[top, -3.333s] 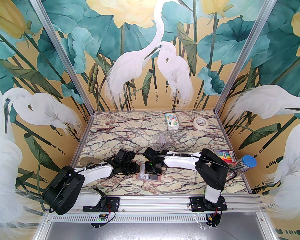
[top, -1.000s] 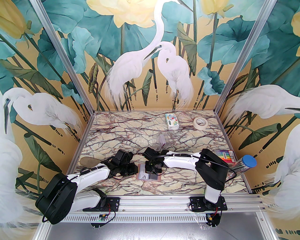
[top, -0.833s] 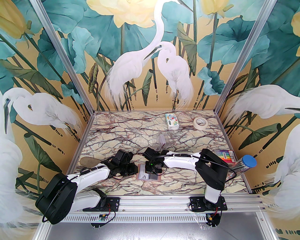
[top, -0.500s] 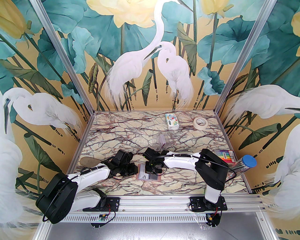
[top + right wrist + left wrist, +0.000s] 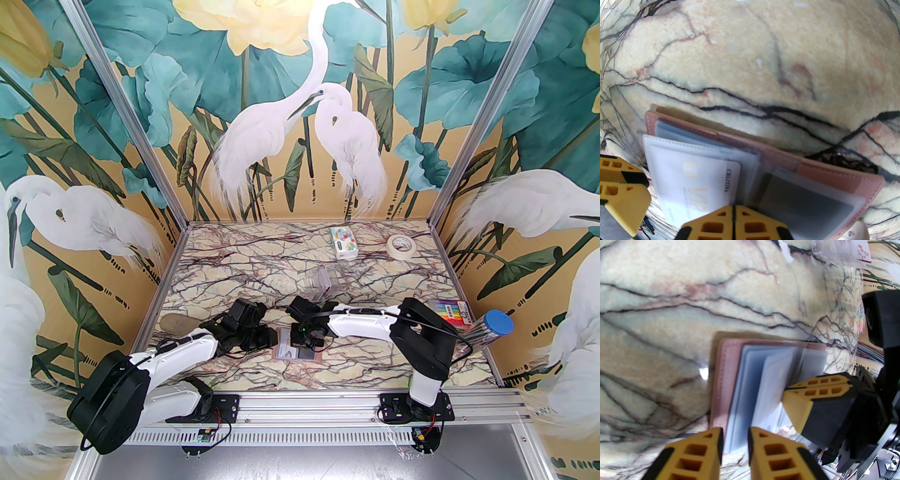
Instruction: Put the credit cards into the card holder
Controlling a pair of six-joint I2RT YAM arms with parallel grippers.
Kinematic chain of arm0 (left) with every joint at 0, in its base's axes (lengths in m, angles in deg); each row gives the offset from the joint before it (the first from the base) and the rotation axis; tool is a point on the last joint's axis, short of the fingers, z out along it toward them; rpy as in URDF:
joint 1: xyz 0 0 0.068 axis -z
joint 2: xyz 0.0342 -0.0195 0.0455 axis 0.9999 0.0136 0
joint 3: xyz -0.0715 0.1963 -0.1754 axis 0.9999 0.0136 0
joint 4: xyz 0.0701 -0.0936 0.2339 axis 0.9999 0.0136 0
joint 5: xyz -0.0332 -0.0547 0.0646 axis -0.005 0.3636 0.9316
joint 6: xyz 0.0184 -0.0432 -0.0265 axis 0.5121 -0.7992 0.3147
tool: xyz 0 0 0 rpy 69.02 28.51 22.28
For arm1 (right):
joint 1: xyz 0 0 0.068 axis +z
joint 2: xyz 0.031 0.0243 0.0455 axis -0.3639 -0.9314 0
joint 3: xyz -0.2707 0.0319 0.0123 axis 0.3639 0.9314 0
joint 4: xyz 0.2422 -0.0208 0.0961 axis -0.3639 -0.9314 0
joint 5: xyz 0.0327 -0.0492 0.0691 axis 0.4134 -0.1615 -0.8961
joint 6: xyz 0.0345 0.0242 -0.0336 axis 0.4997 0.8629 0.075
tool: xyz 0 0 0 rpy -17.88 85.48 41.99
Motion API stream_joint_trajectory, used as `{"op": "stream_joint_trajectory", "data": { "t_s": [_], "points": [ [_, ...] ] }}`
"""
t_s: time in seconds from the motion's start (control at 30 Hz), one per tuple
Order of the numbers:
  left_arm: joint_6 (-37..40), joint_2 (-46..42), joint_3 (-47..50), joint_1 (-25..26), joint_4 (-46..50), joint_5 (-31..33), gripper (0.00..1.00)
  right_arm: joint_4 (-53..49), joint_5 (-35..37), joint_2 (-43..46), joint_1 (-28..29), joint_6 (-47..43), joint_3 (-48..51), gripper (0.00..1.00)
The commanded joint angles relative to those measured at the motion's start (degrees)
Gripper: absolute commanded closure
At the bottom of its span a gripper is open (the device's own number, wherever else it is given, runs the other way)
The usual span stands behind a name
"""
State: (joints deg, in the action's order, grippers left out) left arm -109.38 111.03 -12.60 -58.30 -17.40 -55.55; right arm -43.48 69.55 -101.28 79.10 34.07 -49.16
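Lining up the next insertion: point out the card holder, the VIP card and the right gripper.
card holder [image 5: 780,155], right wrist view, far edge of the pink cover.
VIP card [image 5: 700,185], right wrist view, middle of its pale face.
right gripper [image 5: 733,208], right wrist view, seam between the shut fingertips.

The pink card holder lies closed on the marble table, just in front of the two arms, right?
Not closed. The card holder lies open on the marble table, just in front of the two arms, with its clear sleeves fanned out. The right wrist view shows this best.
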Motion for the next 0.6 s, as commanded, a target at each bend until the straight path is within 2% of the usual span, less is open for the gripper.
{"op": "stream_joint_trajectory", "data": {
  "t_s": [0.0, 0.57],
  "points": [
    [-0.8, 0.0, -0.8, 0.3, -1.6, -2.2, 0.73, -0.9, 0.0, -1.4, 0.0, 0.4, 1.2, 0.94],
    [-1.9, 4.8, -1.5, 3.2, -6.1, -2.7, 0.72, -0.9, -0.4, -1.4, -0.1, 0.1, 1.0, 0.94]
  ]
}}
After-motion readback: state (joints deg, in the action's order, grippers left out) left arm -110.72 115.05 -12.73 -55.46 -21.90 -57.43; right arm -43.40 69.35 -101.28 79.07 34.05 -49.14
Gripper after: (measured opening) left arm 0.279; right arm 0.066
